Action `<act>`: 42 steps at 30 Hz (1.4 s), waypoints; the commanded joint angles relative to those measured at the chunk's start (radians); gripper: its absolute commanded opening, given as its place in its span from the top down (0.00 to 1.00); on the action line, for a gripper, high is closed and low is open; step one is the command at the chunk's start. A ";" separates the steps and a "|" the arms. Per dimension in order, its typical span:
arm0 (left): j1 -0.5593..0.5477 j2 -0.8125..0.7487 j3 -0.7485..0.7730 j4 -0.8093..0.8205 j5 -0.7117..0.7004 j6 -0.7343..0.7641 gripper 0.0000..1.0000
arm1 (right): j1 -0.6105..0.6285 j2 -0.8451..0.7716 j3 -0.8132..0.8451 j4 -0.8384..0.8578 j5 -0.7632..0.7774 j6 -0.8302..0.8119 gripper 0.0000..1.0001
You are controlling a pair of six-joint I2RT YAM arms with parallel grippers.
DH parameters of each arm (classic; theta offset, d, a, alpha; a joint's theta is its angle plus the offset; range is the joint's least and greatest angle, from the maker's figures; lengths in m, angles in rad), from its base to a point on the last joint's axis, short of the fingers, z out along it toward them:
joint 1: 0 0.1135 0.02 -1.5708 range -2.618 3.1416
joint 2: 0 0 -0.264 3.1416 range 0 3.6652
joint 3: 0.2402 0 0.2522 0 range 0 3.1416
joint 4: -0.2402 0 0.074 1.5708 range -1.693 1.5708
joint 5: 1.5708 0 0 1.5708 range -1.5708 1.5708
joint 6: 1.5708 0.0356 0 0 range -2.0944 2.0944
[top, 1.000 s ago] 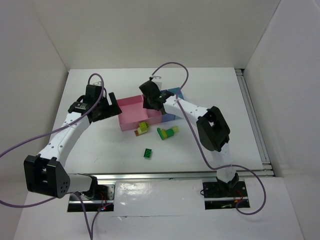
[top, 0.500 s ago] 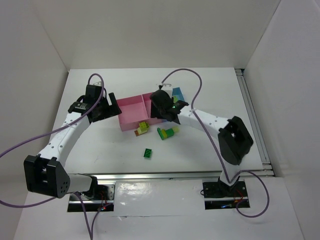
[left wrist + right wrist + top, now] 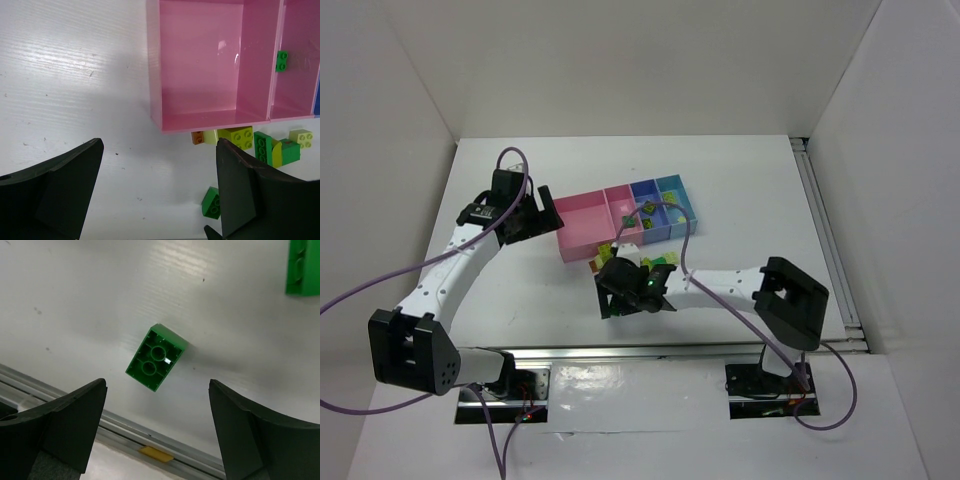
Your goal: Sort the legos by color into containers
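We are finding the right gripper [image 3: 157, 390] standing wide open and empty above a green brick [image 3: 157, 357], which is lying underside-up on the desk [image 3: 75, 300]. The left gripper [image 3: 159, 150] is hanging open, holding nothing, near the tray [image 3: 155, 75]. More legos [image 3: 250, 142] are lying just outside its front wall, and a green piece [image 3: 281, 61] is sitting in the narrow pink compartment.

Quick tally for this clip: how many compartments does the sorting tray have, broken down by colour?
Pink: 2, the large pink compartment and the narrow pink compartment
Periwinkle blue: 1, the periwinkle blue compartment
Light blue: 1, the light blue compartment
Total: 4
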 commanded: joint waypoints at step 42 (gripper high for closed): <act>0.005 0.033 0.009 -0.020 0.103 0.061 0.06 | -0.331 0.386 0.719 -0.053 0.276 -0.251 0.37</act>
